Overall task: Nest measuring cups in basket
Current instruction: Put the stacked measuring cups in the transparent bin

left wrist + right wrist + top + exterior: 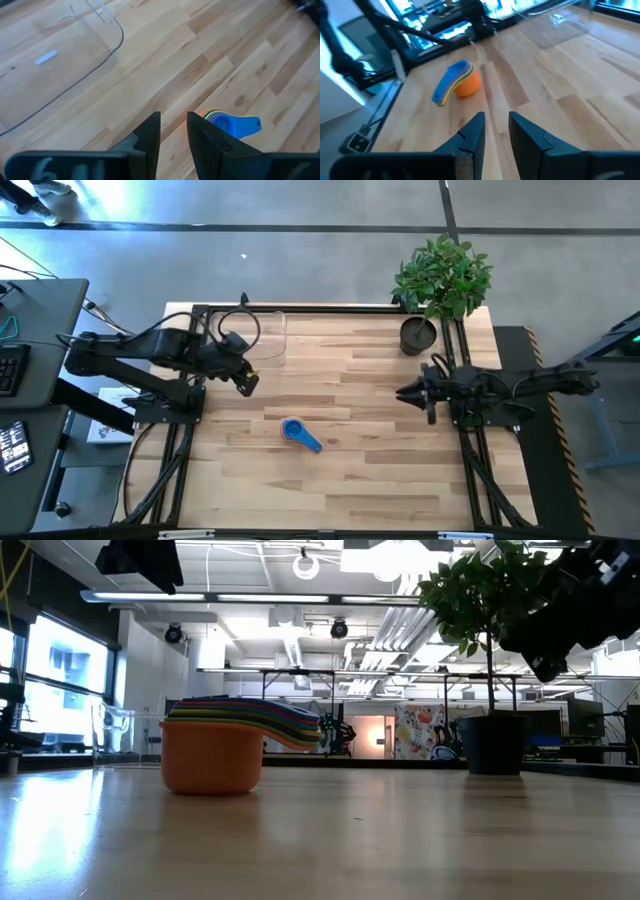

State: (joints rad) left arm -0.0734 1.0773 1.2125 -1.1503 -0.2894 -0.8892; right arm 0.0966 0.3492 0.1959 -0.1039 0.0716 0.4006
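**Cups stacked on the bench, tub empty**

High view: measuring cups (299,433) sit as one nested stack on the open bench (380,480), blue cup on top, handle pointing toward the near right. Basket (268,337) lies at the far left of the bench, well apart from the stack, with nothing visible inside it. The left claw (247,384) hangs between basket and stack, nearer the basket; its fingers stand at a narrow gap and hold nothing. The right claw (407,393) waits to the right of the stack, near the plant pot (419,335), also narrowly parted and empty.

Step in hand, as I judge it: pick up the whole stack and set it in the tub. The nesting itself looks done.

Notes for the grasp:
- The left claw is nearer both things. It would need to open wider.
- Gripping across the fanned handles risks peeling off the top cups. Closing on the bowl of the bottom orange cup, or pinching the rims together, should keep the set whole.
- Lower it upright, clear of the tub wall.

Materials: cups are smooth hard plastic with round bowls and short flat handles, likely slippery. The tub is clear thin plastic with rounded corners. The bench is pale wood planks.
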